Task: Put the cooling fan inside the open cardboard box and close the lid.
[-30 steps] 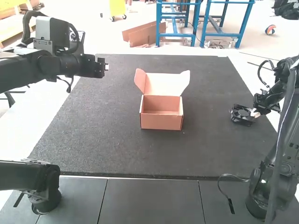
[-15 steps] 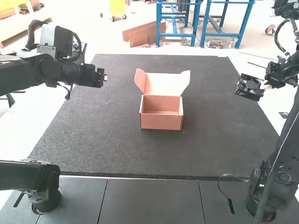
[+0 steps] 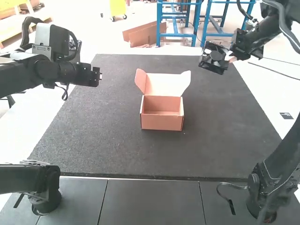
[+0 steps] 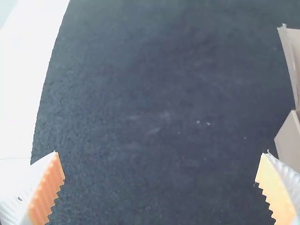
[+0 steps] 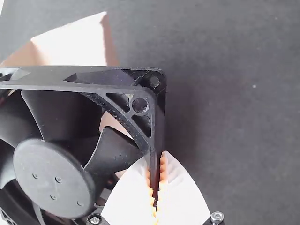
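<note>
With the right gripper (image 3: 232, 52) clamped on the frame edge of the black square plastic cooling fan (image 3: 213, 57), high in the air beyond the open brown cardboard box (image 3: 161, 119), carry over the opening and lower flat, leaving the wide-spread, empty left gripper (image 3: 97, 76) aside.

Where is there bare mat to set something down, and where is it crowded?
Bare mat: left of the box, under the open left gripper; right of the box to the mat's edge; in front, to the near edge. Crowded only behind the box, where its lid stands up. The right gripper holds the fan up by the far right corner.
</note>
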